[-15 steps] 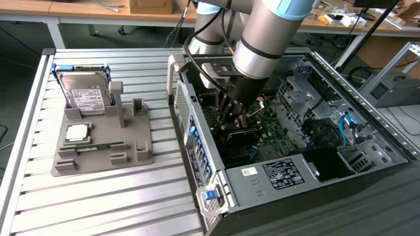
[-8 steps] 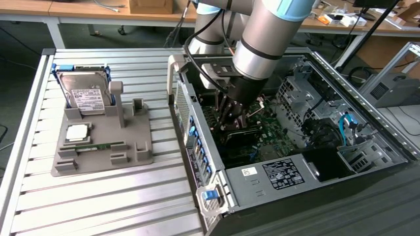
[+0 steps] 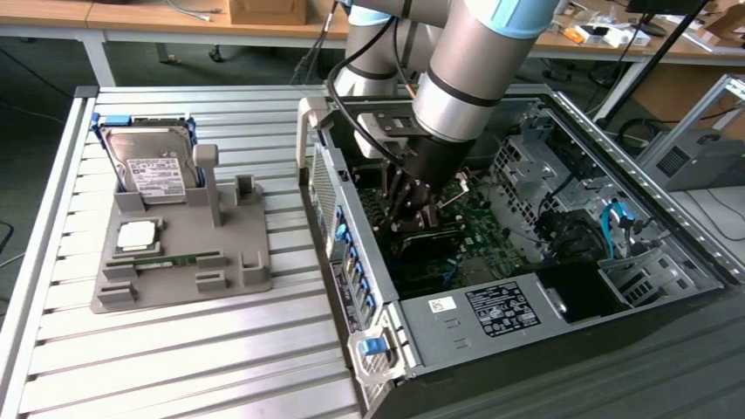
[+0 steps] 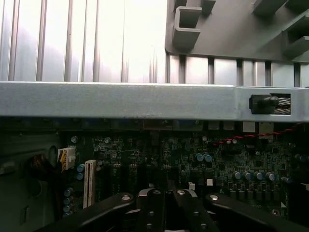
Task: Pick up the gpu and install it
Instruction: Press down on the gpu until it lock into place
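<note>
Jaws of the gripper [image 3: 414,202] [image 4: 166,197] were seen pressed tight together, low inside the case [image 3: 345,229], just above the board [image 4: 193,159]. Whether the gpu was pinched between them could not be told. A hard drive [image 3: 152,170] was stood on the tray [image 3: 174,290] beside the case.

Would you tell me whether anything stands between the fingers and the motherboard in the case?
Nothing visible does: the shut fingers hang over bare motherboard inside the case; whether they hold the card, I cannot tell.
</note>
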{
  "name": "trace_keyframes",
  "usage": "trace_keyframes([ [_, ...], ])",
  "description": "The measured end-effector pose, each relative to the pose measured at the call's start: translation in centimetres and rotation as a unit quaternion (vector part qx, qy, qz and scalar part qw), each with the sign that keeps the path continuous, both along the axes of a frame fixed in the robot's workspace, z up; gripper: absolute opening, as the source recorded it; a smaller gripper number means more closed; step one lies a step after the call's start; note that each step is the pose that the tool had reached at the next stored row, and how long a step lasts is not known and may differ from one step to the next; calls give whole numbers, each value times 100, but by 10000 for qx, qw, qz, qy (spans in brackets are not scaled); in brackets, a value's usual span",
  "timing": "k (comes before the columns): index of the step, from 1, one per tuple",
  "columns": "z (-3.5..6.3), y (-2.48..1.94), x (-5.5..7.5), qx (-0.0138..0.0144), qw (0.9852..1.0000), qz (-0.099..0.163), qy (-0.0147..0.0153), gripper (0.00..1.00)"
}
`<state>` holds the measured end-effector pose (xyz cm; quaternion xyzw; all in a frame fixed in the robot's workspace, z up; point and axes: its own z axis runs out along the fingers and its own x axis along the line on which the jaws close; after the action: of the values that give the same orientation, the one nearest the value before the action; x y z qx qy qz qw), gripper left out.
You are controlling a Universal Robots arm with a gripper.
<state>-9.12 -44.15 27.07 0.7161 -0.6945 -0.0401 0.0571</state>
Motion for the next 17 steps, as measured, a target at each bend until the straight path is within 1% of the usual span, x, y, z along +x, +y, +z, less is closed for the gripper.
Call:
trace_keyframes([
  [6, -4, -2, 0, 5, 10000, 6, 1, 11],
  [12, -9, -6, 0, 10, 10000, 12, 9, 11],
  [17, -14, -9, 0, 26, 10000, 15, 10, 11],
])
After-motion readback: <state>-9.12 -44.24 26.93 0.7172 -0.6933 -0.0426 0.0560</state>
